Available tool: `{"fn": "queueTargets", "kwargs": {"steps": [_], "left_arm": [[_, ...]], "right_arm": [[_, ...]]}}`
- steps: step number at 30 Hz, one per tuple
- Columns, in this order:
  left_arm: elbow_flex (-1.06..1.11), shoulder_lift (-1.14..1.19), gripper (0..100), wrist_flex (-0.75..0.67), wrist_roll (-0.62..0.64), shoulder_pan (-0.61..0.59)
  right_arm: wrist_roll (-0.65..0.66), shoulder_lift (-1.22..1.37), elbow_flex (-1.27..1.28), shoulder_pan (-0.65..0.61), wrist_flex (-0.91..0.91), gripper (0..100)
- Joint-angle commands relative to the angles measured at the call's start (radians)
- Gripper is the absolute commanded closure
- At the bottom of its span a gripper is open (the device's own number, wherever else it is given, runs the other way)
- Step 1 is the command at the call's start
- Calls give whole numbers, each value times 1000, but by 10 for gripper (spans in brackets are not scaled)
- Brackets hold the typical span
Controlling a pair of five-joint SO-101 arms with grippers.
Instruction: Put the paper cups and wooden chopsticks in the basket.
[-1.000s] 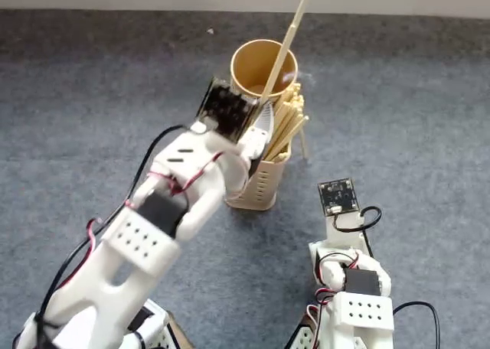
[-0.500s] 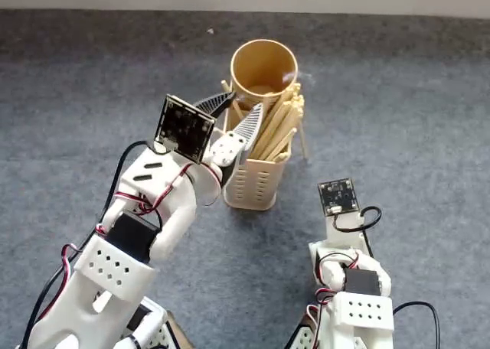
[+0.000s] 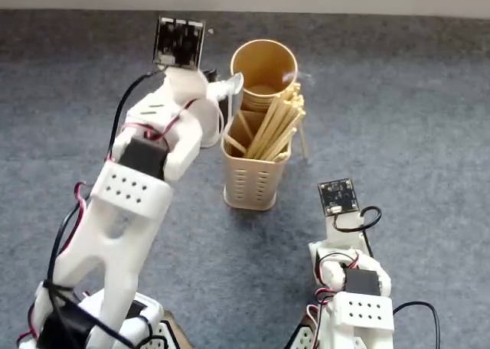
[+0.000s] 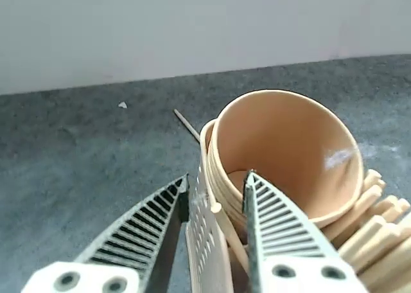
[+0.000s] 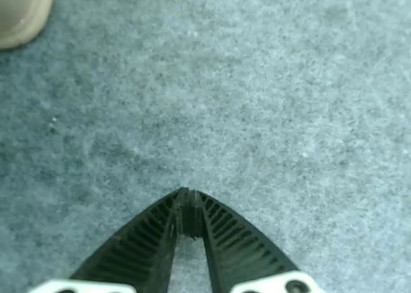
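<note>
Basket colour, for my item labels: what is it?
The basket is pale beige with small slots; high view shows it best.

**Layout around the basket**

We find the basket (image 3: 249, 182) standing mid-table (image 3: 413, 96). The paper cups (image 3: 264, 70) sit nested in its far end, and the wooden chopsticks (image 3: 274, 127) lean inside just in front of them. The left gripper (image 4: 217, 177) straddles the basket's far-left rim, beside the cups. The right gripper (image 5: 186, 206) is over the table, nearer than the basket and to its right.
</note>
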Motion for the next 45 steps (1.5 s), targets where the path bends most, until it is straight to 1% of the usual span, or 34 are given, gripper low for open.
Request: {"fn": "queueTargets", "kwargs": {"steps": [1,6,9,15,19,23,27,32,42,44,45], "left_arm": [[-91,58,846,130,43,-4],[-99,65,847,233,46,-4],[-127,42,847,287,83,-5],[-236,-45,847,342,81,-4],[-274,-50,847,445,84,50],[-352,-48,848,509,86,54],[-340,-33,883,601,89,71],[-334,41,873,614,86,28],[-343,272,867,608,84,33],[-344,291,897,608,84,25],[-344,291,937,606,83,24]], "right_arm": [[11,-10,-1,-13,-15,994],[11,-10,-1,-13,-15,994],[11,-10,-1,-13,-15,994],[11,-10,-1,-13,-15,994],[11,-10,-1,-13,-15,994],[11,-10,-1,-13,-15,994],[11,-10,-1,-13,-15,994],[11,-10,-1,-13,-15,994],[11,-10,-1,-13,-15,994],[11,-10,-1,-13,-15,994],[11,-10,-1,-13,-15,994]]}}
